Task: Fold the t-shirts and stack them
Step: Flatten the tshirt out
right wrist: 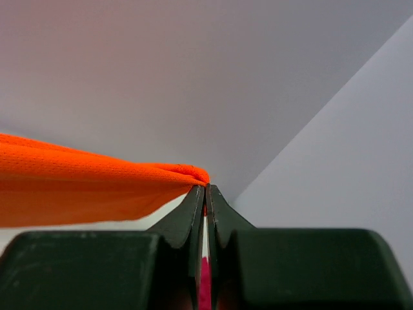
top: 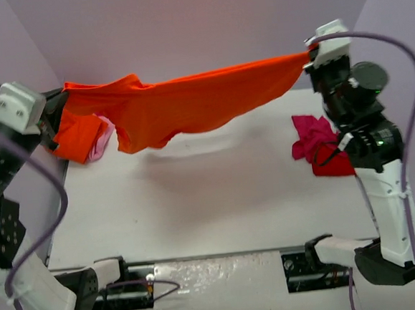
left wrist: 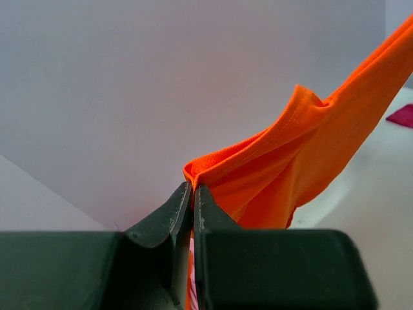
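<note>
A bright orange t-shirt hangs stretched in the air across the back of the table. My left gripper is shut on its left end and my right gripper is shut on its right end. In the left wrist view the cloth rises from the closed fingertips and runs off to the upper right. In the right wrist view the cloth leaves the closed tips to the left. The shirt's left part sags in folds down towards the table.
A pale pink t-shirt lies at the back left, partly behind the hanging orange cloth. A magenta t-shirt and a red one lie crumpled by the right arm. Walls enclose the white table.
</note>
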